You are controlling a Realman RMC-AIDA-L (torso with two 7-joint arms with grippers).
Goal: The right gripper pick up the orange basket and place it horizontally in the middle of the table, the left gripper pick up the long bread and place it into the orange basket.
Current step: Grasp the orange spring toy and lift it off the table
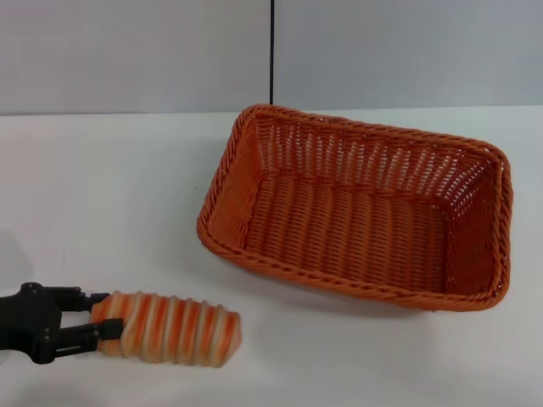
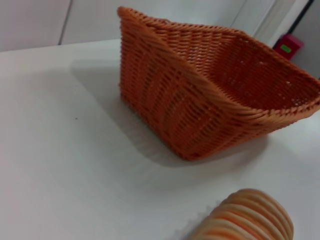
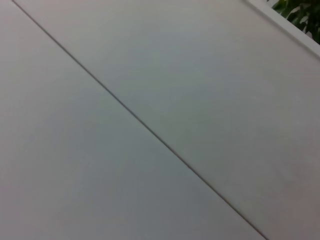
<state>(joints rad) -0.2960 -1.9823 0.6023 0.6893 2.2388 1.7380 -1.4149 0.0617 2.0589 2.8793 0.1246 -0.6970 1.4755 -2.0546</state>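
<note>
The orange basket (image 1: 339,280) stands upright and empty on the white table (image 1: 102,195), right of centre, its long side running roughly across my view. The long bread (image 1: 170,329), striped orange and cream, lies at the lower left, well short of the basket. My left gripper (image 1: 106,320) reaches in from the left edge and its two black fingers clamp the loaf's left end. In the left wrist view the bread (image 2: 250,217) shows at the near edge, with the basket (image 2: 165,100) beyond it. The right gripper is out of view.
A grey wall with a dark vertical seam (image 1: 272,51) rises behind the table. The right wrist view shows a pale panel with a diagonal seam (image 3: 150,130), and green foliage in the top right corner. A red box (image 2: 287,46) sits far behind the basket.
</note>
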